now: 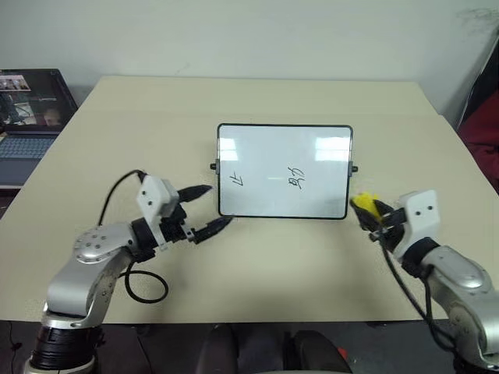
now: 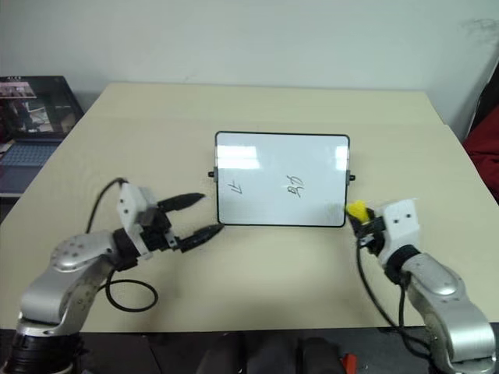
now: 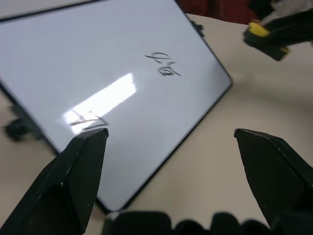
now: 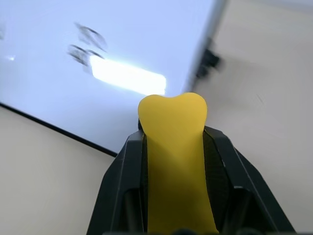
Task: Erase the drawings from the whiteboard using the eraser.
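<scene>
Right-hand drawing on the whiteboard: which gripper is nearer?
Right. The right gripper, shut on the eraser, sits off the whiteboard's near right corner; the left gripper, open, is at its near left corner, farther from that drawing.

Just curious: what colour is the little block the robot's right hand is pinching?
Bright yellow: the eraser, clearest in the right wrist view.
</scene>
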